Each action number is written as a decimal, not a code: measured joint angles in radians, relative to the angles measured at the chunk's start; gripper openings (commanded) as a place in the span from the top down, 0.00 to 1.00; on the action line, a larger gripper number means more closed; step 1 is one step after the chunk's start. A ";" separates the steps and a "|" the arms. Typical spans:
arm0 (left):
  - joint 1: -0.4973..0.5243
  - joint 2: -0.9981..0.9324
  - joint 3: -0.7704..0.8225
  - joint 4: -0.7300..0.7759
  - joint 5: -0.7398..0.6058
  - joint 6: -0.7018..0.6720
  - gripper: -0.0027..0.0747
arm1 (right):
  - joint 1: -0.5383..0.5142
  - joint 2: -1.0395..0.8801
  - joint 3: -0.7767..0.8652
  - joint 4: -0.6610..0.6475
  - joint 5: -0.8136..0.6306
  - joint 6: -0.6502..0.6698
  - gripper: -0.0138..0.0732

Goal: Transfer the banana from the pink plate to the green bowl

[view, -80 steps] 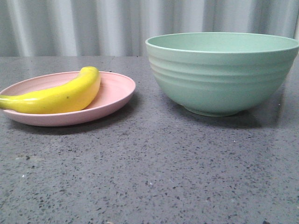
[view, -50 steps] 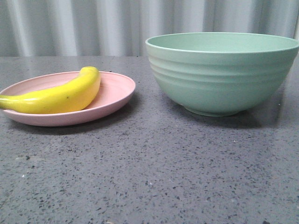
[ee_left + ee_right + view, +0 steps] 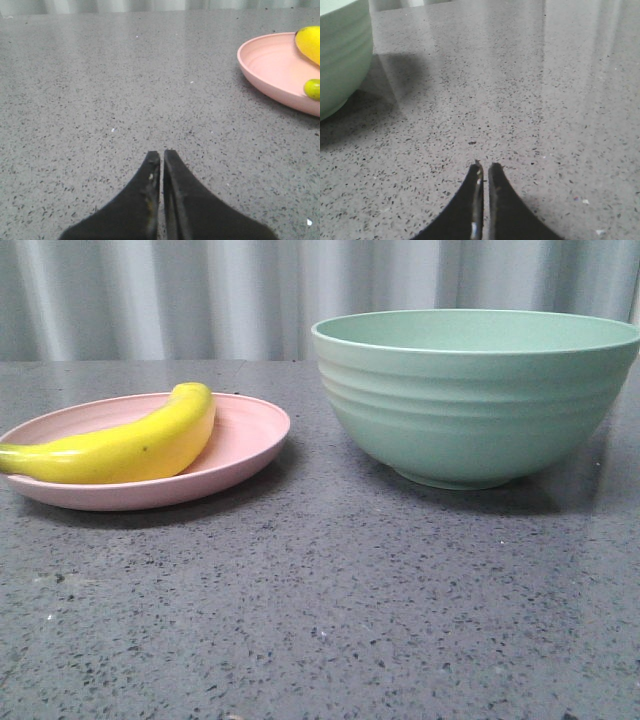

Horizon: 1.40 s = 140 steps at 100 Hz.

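The banana (image 3: 120,445) lies on the pink plate (image 3: 245,435), beside the green bowl (image 3: 475,400); nothing is picked up yet; the left hand (image 3: 162,154) and right hand (image 3: 485,166) are pinched closed, holding nothing; next, the left hand should open and reach for the banana.

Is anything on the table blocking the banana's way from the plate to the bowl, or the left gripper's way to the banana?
Nothing visible does. Bare table lies between the plate holding the banana and the bowl. The left gripper, jaws together, has only bare table between it and the plate.
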 measured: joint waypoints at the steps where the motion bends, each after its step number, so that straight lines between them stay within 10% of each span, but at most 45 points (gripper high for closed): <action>1: 0.000 0.000 0.000 0.000 -0.003 0.000 0.99 | 0.000 0.000 0.000 0.000 0.000 0.000 0.92; 140: 0.000 0.000 0.000 0.005 -0.155 0.000 0.99 | 0.000 0.000 0.000 -0.065 -0.190 -0.002 0.92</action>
